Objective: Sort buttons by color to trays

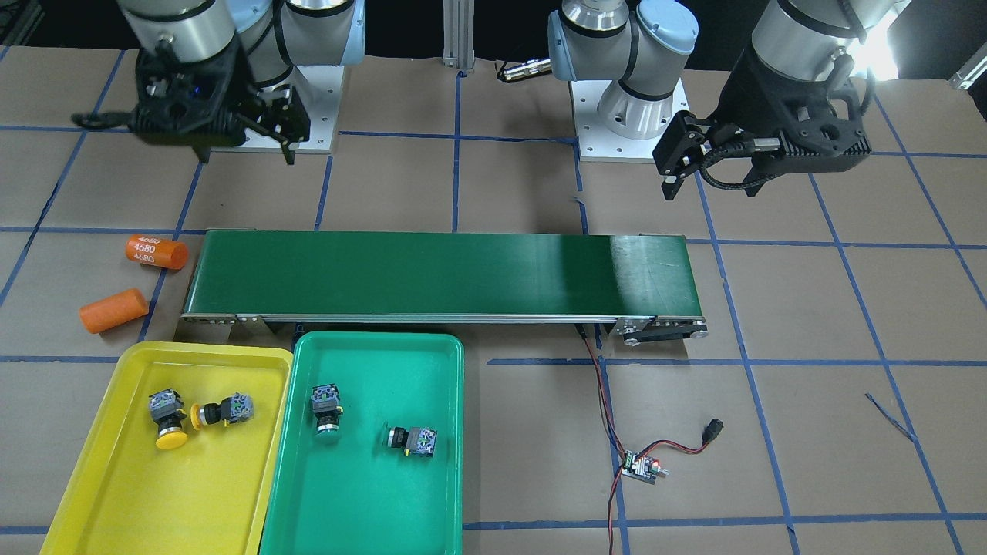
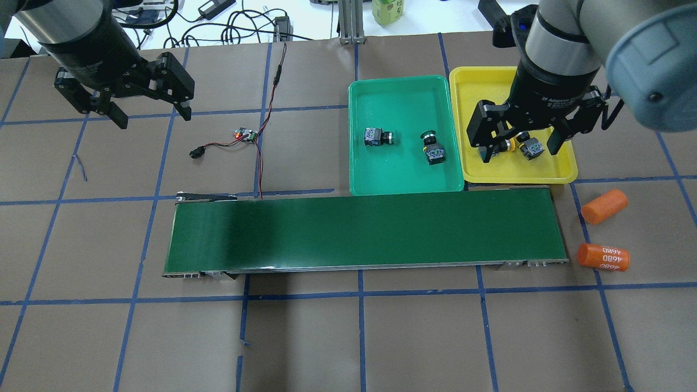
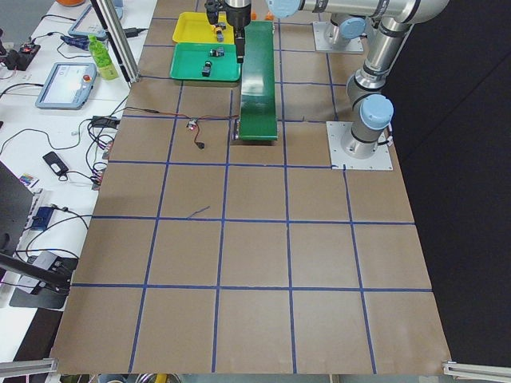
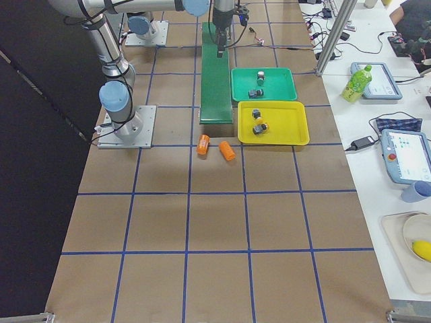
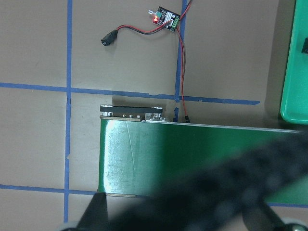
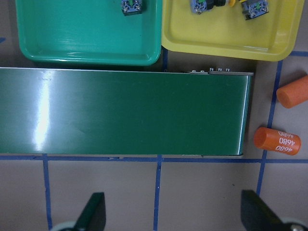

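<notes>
buttons look all sorted, each one lying in the tray of its own color. two yellow buttons (image 1: 168, 420) lie close together in the yellow tray (image 1: 116, 493), at the end next to the long green belt (image 2: 359, 228). two green buttons (image 1: 327, 411) lie a bit apart in the green tray (image 1: 362, 501) just beside it. the right gripper (image 2: 519, 152) hangs high up with its fingers wide apart and nothing in them. the left gripper (image 2: 152, 114) hangs the same way near the other end of the belt. that is likely because there is nothing left to pick up. two orange tubes (image 2: 603, 206) lie off to the right of the belt, and they are not part of the job. a small board with wires (image 2: 245, 135) lies far left. from above, the right gripper hides part of the yellow buttons. green caps are hard to see on the green tray. a dark blur covers the bottom of the left wrist view, and it is not clear what it is.
</notes>
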Controlling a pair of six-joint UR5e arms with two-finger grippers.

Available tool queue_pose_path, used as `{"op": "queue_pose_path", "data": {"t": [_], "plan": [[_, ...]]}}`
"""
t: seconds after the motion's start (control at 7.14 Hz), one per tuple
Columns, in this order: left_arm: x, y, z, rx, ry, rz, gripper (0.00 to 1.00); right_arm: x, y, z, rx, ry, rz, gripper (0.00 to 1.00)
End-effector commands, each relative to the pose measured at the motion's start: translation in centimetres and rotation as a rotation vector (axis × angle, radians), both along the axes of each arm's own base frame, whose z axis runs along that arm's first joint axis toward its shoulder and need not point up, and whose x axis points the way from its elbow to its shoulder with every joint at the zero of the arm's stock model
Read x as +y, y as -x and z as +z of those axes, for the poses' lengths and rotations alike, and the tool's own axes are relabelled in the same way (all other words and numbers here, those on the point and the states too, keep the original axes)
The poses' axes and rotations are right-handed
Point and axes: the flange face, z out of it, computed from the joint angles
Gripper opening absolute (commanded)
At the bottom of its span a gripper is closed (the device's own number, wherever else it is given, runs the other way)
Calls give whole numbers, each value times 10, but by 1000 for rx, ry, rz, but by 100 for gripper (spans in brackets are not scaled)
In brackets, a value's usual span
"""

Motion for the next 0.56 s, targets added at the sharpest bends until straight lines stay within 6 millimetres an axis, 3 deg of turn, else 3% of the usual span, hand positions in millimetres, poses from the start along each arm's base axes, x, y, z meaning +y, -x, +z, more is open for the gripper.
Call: {"op": "queue_pose_path", "data": {"t": [0.0, 0.42], "plan": [[0, 0, 1, -1, 2, 0, 100, 15, -14, 10, -44, 11, -11, 100], [1, 0, 2, 0, 4, 0, 100, 5, -11, 14, -47, 66, -23, 100]]}}
